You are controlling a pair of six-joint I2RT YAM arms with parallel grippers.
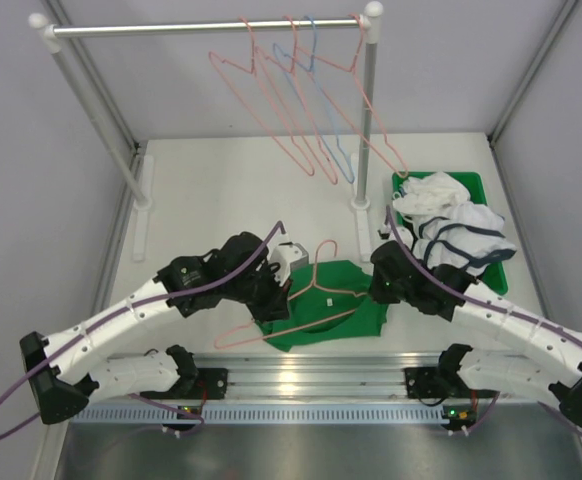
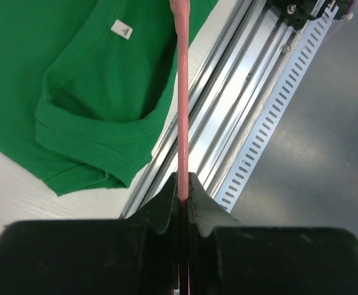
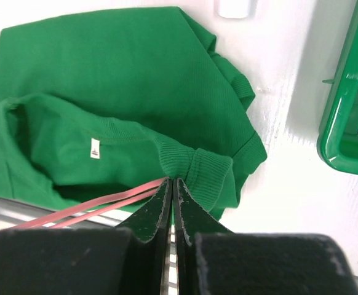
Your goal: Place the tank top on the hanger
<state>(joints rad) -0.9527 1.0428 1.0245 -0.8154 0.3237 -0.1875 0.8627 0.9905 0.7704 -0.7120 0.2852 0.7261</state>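
White table, grey walls

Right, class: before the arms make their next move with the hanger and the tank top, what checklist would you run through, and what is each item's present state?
1. Left hand shut on the hanger wire: ok.
2. Right hand shut on the tank top at its ribbed strap edge: ok.
3. Hanger end threaded into the strap: cannot tell; the wire meets the cloth right at the fingertips.
4. Neck opening with the white label facing up: ok.
5. Tank top apart from the green bin: ok.
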